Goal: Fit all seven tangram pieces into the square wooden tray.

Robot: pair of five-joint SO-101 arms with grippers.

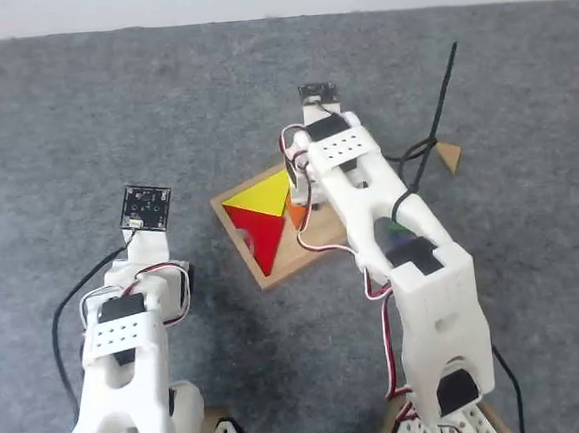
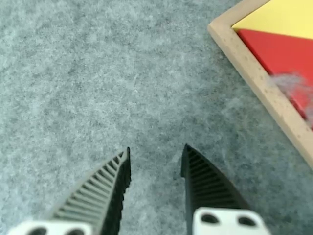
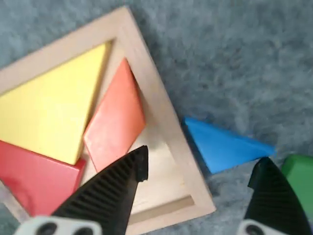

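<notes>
Broadly, the grey felt desk (image 1: 61, 114) carries everything, and the two white arms rise from its near edge. The right arm (image 1: 414, 267) stretches out over the square wooden tray (image 1: 236, 243), and the left arm (image 1: 129, 339) sits back beside it.

We count three pieces in the tray: the big yellow triangle (image 3: 54, 98), the big red triangle (image 3: 34, 171) against it, and the orange parallelogram (image 3: 115, 122) along the yellow one's short side. Bare wood shows in the corner beyond the orange piece.

Outside, the blue triangle (image 3: 222, 147) lies on the felt just beside the tray's rim, with a green piece (image 3: 298, 171) next to it. A small tan triangle (image 1: 449, 156) sits well apart.

The right jaws are spread wide and hold nothing. One finger hangs over the tray's bare floor and the other over the felt by the green piece, with the blue triangle between them. The left jaws are also parted and empty, over bare felt near a tray corner.

We judge the step in hand to be picking up the blue triangle. To do it well, we would shift the right jaws off the tray so that both fingers come down on felt. The gap at the rim looks tight, so a nudge outward may help first. We would then close across the long edge and the opposite corner, keeping clear of the green piece.
</notes>
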